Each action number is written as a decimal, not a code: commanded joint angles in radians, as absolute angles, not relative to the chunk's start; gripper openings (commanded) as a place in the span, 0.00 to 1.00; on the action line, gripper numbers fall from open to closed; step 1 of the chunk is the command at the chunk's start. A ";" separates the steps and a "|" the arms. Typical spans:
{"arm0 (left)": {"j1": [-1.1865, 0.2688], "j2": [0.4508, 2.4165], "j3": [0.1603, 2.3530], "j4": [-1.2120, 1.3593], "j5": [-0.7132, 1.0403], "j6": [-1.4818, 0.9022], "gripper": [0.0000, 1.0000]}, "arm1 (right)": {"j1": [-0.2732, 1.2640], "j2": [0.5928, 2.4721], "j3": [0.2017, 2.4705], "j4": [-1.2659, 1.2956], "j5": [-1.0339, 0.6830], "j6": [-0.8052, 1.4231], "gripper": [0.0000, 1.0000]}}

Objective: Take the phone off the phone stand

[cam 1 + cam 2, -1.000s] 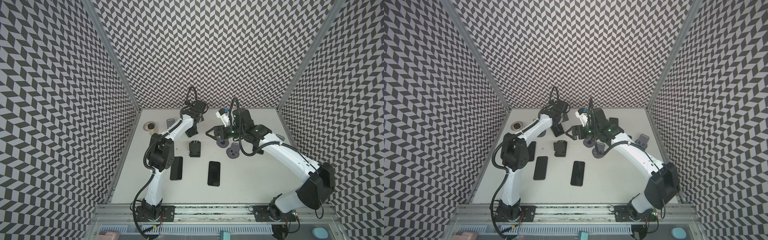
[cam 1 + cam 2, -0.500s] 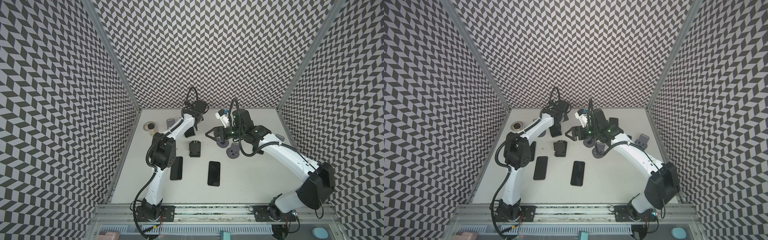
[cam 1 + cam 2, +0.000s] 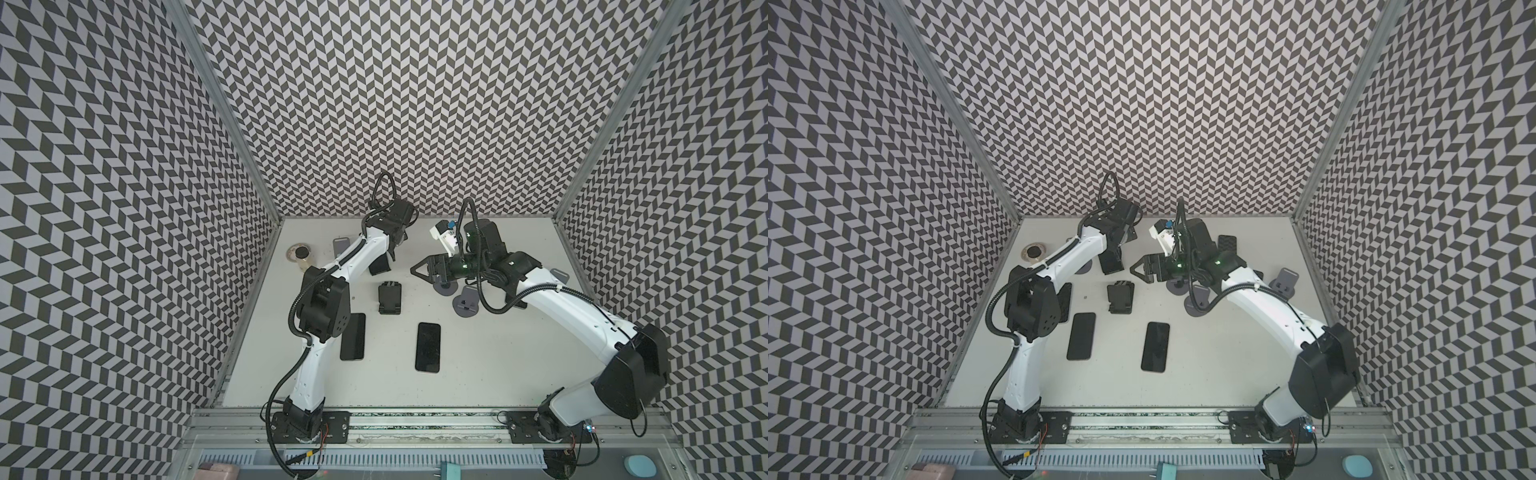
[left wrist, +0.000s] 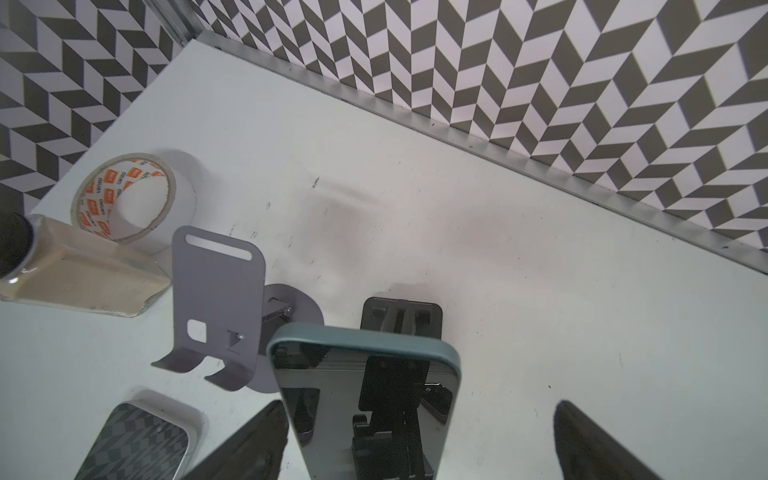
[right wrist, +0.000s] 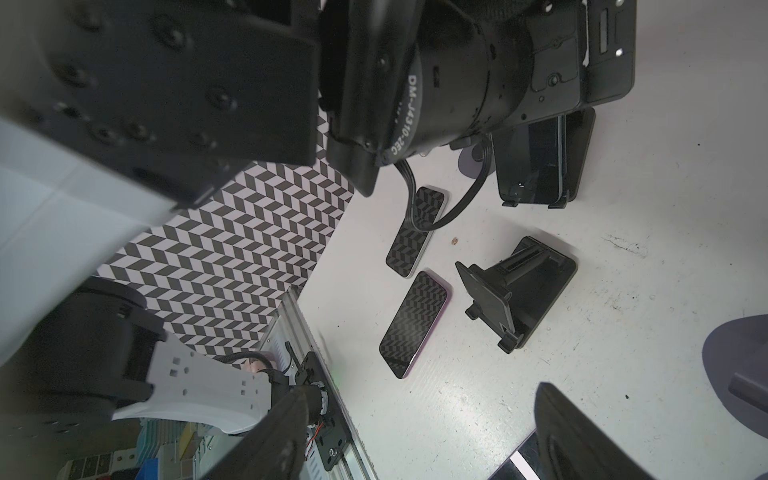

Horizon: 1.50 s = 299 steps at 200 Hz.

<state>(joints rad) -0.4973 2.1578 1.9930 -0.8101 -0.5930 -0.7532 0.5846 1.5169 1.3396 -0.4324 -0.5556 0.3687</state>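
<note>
Black fingers [image 4: 253, 444] of my left gripper [image 4: 419, 405] stand spread wide, 1 on each side of the phone [image 4: 365, 399]. In the left wrist view, 1 finger is just beside the phone's edge and the other is well apart from it, so I have no grip on it. The phone, with a teal rim and a glossy dark face, leans upright on the black phone stand [image 4: 401, 316], whose back plate shows just behind its top edge. In both top views that pair sits near the back of the white table [image 3: 498, 374], left of centre.

Just beside the phone stand is an empty grey stand [image 4: 218, 303] on a round base. Past it I see a bottle [image 4: 75, 274] of beige contents and a tape roll [image 4: 124, 197] near the table's corner. A flat phone [image 4: 137, 444] lies near 1 finger, mirroring the chevron wall.

My right gripper [image 5: 422, 388] is moderately parted and holds nothing. In a top view it points toward the left arm, to the right of the phone. Nearer me are an empty black stand [image 3: 390, 297] and 2 dark phones [image 3: 353, 336] lying flat, with 2 round-based stands [image 3: 465, 305] under the right arm.
</note>
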 commanded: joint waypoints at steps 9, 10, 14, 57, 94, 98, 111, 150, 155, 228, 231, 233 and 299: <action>-0.496 2.091 1.969 -0.796 -0.645 -0.741 1.00 | 0.595 1.498 1.331 -0.380 -0.570 0.376 0.83; -0.496 2.090 1.968 -0.796 -0.645 -0.741 1.00 | 0.594 1.497 1.331 -0.380 -0.570 0.376 0.83; -0.493 2.088 1.963 -0.796 -0.644 -0.741 1.00 | 0.595 1.497 1.330 -0.380 -0.572 0.377 0.83; -0.463 2.066 1.910 -0.777 -0.628 -0.724 1.00 | 0.598 1.503 1.329 -0.379 -0.572 0.378 0.83; -0.447 2.059 1.867 -0.752 -0.606 -0.704 1.00 | 0.597 1.511 1.327 -0.385 -0.577 0.377 0.83; -0.447 2.060 1.864 -0.751 -0.607 -0.702 1.00 | 0.597 1.511 1.327 -0.385 -0.576 0.377 0.83; -0.446 2.061 1.858 -0.747 -0.606 -0.695 1.00 | 0.597 1.511 1.327 -0.387 -0.577 0.377 0.83; -0.439 2.079 1.858 -0.727 -0.589 -0.672 1.00 | 0.598 1.511 1.326 -0.388 -0.575 0.374 0.83; -0.439 2.081 1.858 -0.724 -0.585 -0.669 1.00 | 0.597 1.511 1.325 -0.388 -0.574 0.374 0.83; -0.432 2.109 1.869 -0.699 -0.563 -0.635 1.00 | 0.597 1.525 1.330 -0.387 -0.577 0.374 0.83; -0.431 2.110 1.868 -0.697 -0.561 -0.634 1.00 | 0.597 1.525 1.329 -0.388 -0.577 0.374 0.83; -0.431 2.109 1.868 -0.695 -0.559 -0.633 0.99 | 0.597 1.525 1.329 -0.388 -0.576 0.375 0.83; -0.425 2.125 1.862 -0.664 -0.538 -0.575 0.97 | 0.597 1.545 1.336 -0.388 -0.580 0.376 0.83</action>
